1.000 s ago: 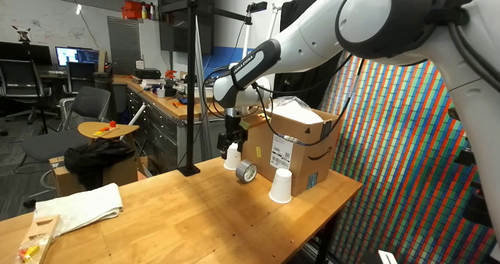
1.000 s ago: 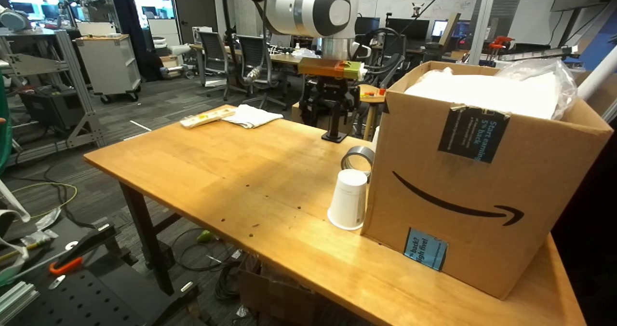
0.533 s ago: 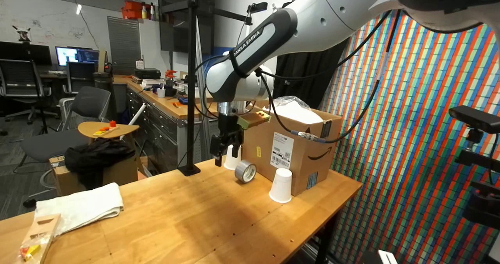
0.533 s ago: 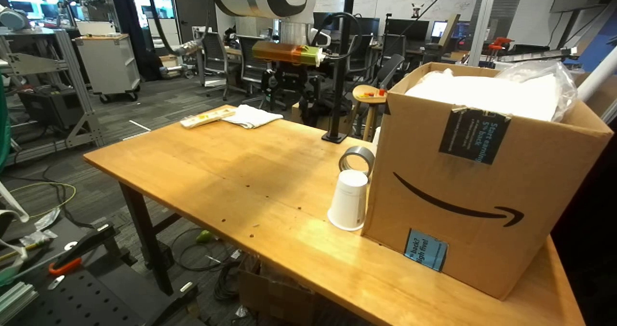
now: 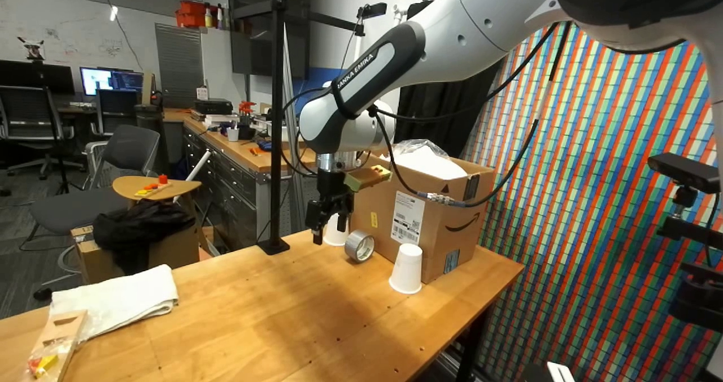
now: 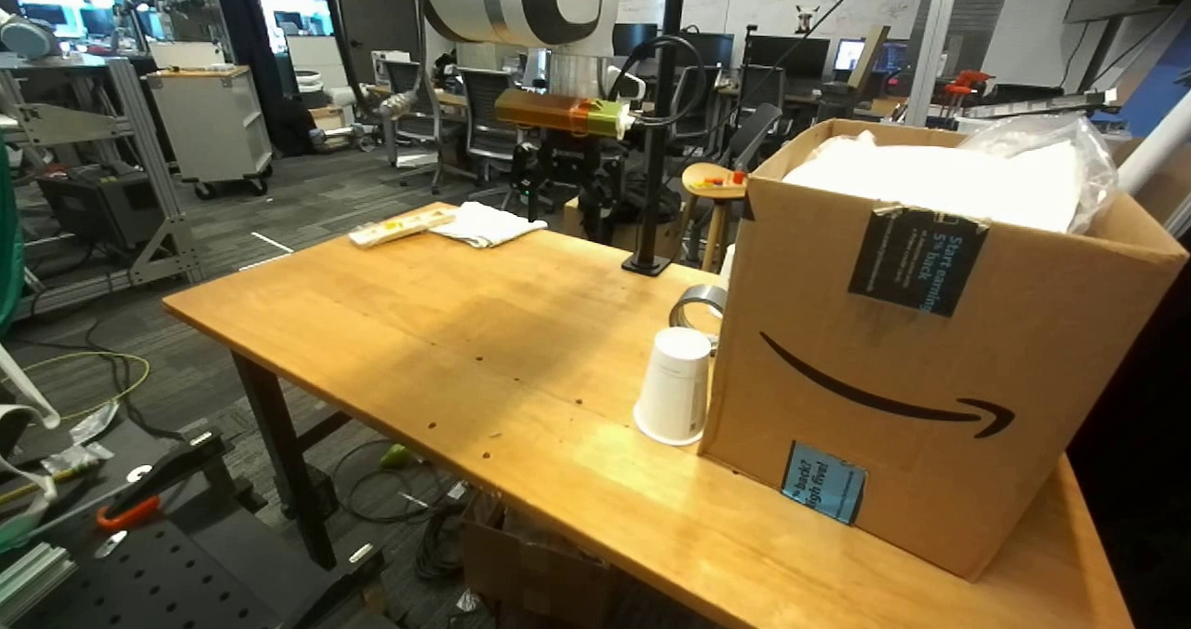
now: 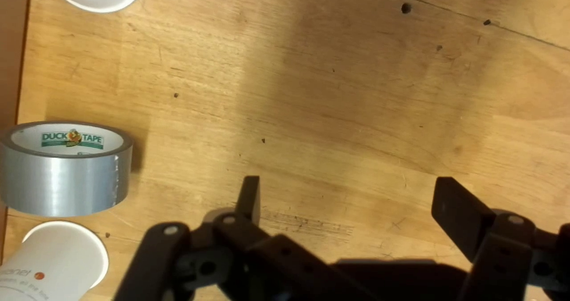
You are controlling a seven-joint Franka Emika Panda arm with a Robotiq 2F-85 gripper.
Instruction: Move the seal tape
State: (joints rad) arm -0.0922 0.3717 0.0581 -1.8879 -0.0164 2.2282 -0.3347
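The seal tape is a silvery-grey roll [image 5: 354, 245] standing upright on its rim on the table, beside the cardboard box. In an exterior view the ring [image 6: 700, 292] is partly hidden behind a white cup and the box. In the wrist view the roll [image 7: 62, 183] lies at the left edge, "DUCK TAPE" printed inside its core; I cannot tell whether it touches the box. My gripper [image 5: 330, 230] is open and empty above the table, at the roll's side away from the box. It also shows in an exterior view [image 6: 564, 215]. In the wrist view bare wood lies between the fingers [image 7: 351, 194].
White upturned cups stand on both sides of the roll, one nearer [image 5: 405, 272] and one farther [image 5: 334, 235]. The large box [image 6: 884, 350] rises beside them. A black post [image 5: 275, 156] stands at the table's edge. A folded white cloth [image 5: 116, 294] and a wooden piece [image 5: 56, 342] lie farther off.
My gripper has moved sideways, away from the box. Since half a second ago it has sunk slightly. The tape roll has shifted slightly toward the box.
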